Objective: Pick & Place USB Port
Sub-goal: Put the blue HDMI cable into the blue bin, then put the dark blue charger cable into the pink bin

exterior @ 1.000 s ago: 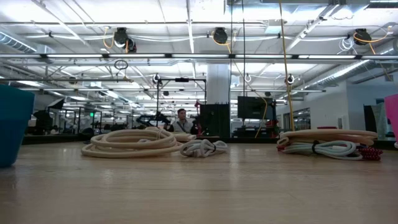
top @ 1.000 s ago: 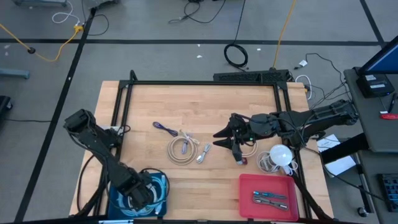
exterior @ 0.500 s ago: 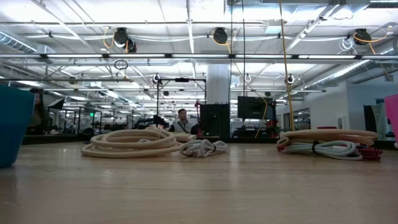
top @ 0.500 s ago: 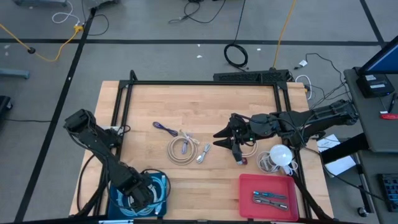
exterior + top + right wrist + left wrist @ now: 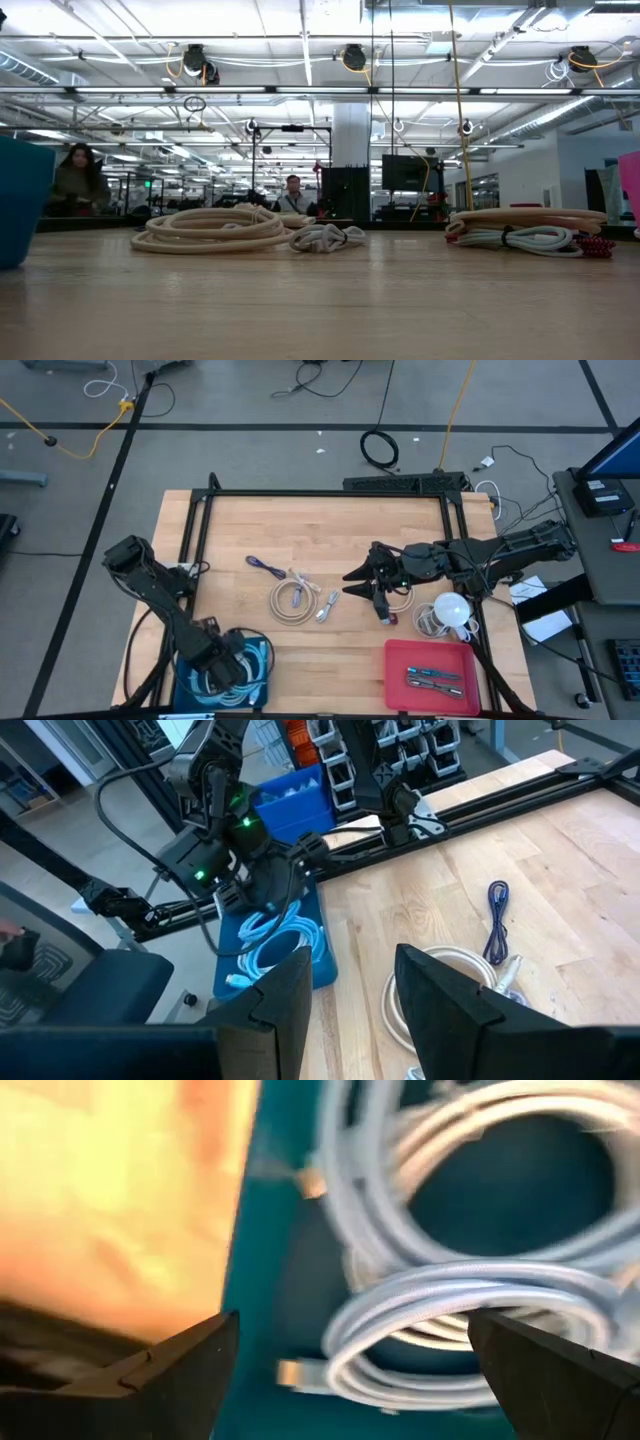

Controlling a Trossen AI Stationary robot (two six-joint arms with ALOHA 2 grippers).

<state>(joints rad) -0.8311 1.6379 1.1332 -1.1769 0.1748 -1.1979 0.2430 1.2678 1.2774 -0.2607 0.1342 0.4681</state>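
A light blue USB cable [image 5: 440, 1295] lies coiled in the blue bin [image 5: 190, 685] at the table's near left corner, its metal plug [image 5: 295, 1373] on the bin's floor. My left gripper [image 5: 352, 1320] hangs open just above the coil, pointing down, one finger on either side and touching nothing; the high view shows my left gripper [image 5: 232, 663] over the bin. My right gripper [image 5: 350, 582] stands open in the air over the table's middle, pointing toward the left edge, with nothing between its fingers [image 5: 270, 1010].
A beige cable coil [image 5: 290, 600] with a white cable [image 5: 326, 606] and a purple cable [image 5: 264, 565] lies mid-table. More coils [image 5: 436, 618] lie at the right. A red tray [image 5: 430, 670] stands near right. A black frame [image 5: 330, 492] borders the table. People show far behind [image 5: 78, 180].
My left gripper has turned a little at the wrist over the blue bin; the coil stays in the bin. A person has walked into the low view at the far left, beyond the table.
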